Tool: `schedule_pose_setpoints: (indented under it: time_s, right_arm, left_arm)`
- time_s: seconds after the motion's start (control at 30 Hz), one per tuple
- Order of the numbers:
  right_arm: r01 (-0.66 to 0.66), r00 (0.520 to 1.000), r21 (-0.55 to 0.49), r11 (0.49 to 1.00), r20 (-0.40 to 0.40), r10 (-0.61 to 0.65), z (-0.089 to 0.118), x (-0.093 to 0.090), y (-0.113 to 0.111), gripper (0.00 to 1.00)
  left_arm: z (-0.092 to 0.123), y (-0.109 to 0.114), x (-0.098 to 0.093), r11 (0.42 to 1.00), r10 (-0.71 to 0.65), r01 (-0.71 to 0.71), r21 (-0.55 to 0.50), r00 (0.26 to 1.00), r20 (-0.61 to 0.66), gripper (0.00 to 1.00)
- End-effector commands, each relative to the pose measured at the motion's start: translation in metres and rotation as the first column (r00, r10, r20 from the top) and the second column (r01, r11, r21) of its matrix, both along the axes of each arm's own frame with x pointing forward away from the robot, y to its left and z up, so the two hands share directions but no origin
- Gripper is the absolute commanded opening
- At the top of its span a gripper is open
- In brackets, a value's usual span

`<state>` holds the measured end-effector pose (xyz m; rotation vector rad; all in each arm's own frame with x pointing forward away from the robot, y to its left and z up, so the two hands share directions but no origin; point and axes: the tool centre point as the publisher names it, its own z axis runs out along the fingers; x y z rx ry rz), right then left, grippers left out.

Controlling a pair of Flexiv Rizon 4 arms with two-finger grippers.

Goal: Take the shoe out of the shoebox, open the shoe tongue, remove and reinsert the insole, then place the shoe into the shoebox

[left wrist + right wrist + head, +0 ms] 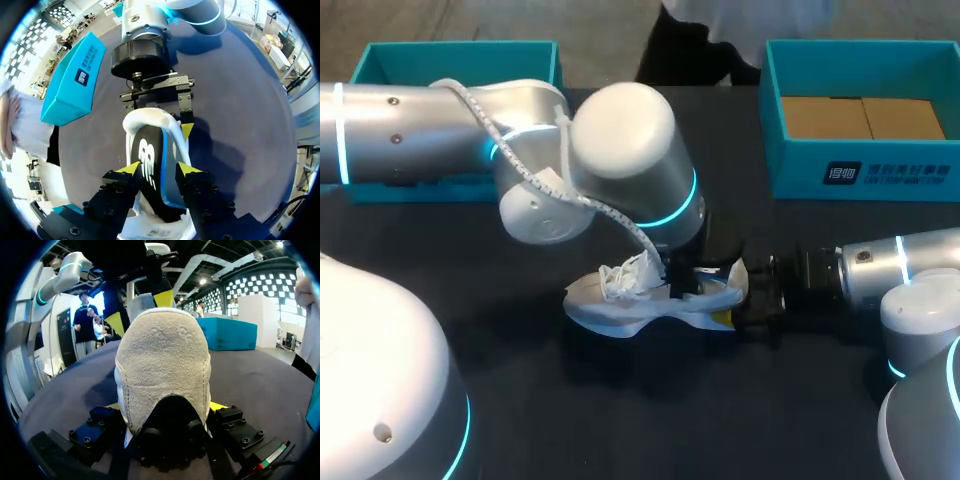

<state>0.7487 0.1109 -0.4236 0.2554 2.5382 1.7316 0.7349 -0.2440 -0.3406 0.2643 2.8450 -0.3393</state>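
A white shoe (620,300) lies on the dark table, toe to the left and laces loose. My right gripper (748,295) comes in from the right and is shut on the heel; in the right wrist view the grey heel (162,370) fills the space between its fingers (166,406). My left gripper (685,278) points down into the shoe's opening. In the left wrist view its yellow tips (158,169) press from both sides on the dark insole (150,165), which has a white logo and a blue edge and rises out of the shoe (150,117).
A teal shoebox (860,165) with brown cardboard inside stands at the back right. A second teal box (460,60) sits at the back left, partly behind my left arm. The table's front shows bare dark surface.
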Motion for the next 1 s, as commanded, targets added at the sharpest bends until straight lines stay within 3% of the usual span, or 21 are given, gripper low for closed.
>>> schedule_pose_setpoints:
  time_s: [0.03, 0.4, 1.0]
  right_arm:
    - [0.001, 1.000, -0.004, 1.000, 0.000, -0.001, 0.000, 0.000, 0.001, 0.00]
    - [0.001, 1.000, -0.004, 1.000, 0.000, -0.001, 0.000, 0.000, 0.001, 0.00]
    - [0.001, 1.000, -0.004, 1.000, 0.000, -0.001, 0.000, 0.000, 0.001, 0.00]
  left_arm:
    - [-0.001, -0.008, -0.002, 1.000, 0.007, -0.007, 0.007, 1.000, 0.022, 0.45]
    - [-0.004, -0.012, -0.003, 0.999, 0.035, -0.035, -0.002, 0.996, 0.087, 0.47]
    - [-0.009, -0.013, 0.015, 0.996, 0.091, -0.092, 0.004, 0.989, 0.117, 0.44]
